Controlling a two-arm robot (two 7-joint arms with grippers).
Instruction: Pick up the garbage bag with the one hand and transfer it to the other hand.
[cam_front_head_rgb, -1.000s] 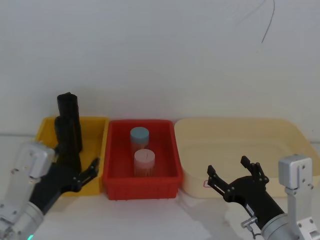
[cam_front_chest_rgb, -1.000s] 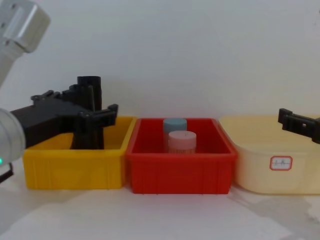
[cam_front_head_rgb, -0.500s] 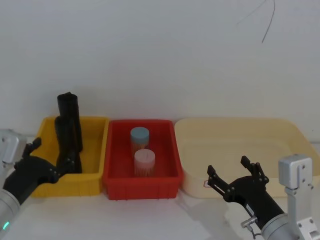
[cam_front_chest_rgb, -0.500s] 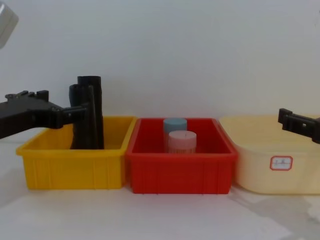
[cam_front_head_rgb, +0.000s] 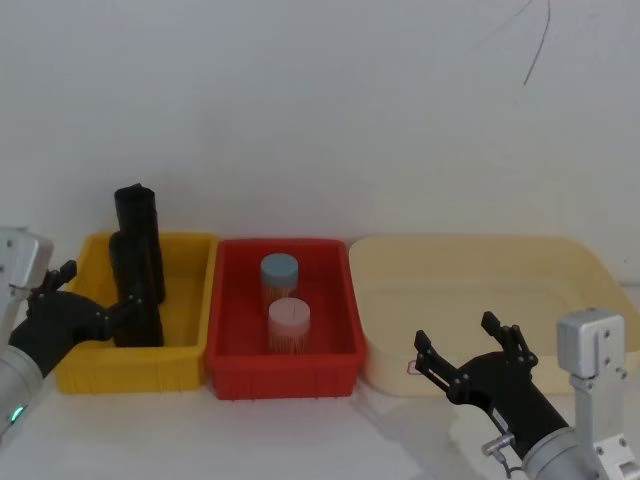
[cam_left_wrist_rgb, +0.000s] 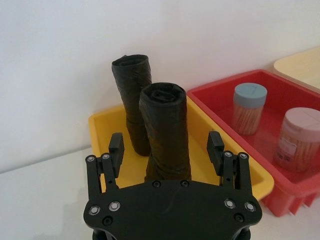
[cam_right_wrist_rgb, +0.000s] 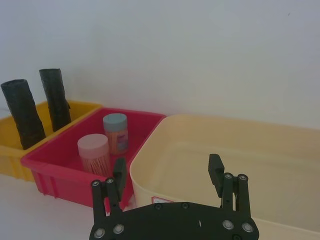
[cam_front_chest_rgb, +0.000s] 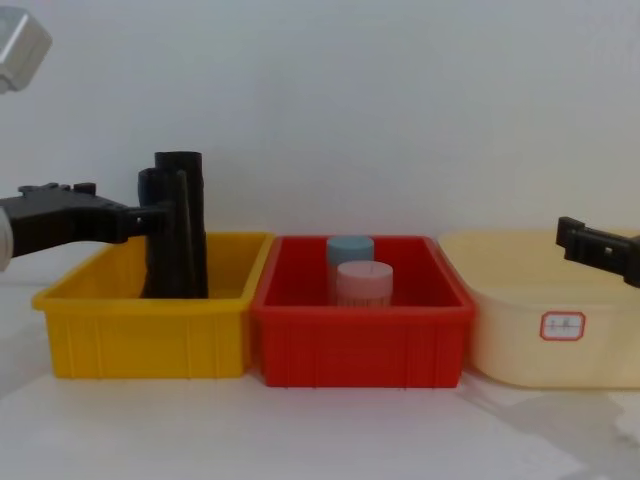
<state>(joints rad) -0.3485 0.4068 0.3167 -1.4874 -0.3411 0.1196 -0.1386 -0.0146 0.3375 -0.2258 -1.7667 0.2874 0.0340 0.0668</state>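
Right black two-finger tool hangs spread before the cream plastic tub, whose red-edged label is unreadable. Left black tool, jaws apart, points at the rolled black plastic garbage bag standing in the yellow bin, another black roll just behind

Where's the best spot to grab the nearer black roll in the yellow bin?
Probably the garbage bag by its upper half, clear of the yellow bin rim, coming level from the robot's side. It stands about upright, so the open left hand can straddle it. The right hand hovers before the cream tub.
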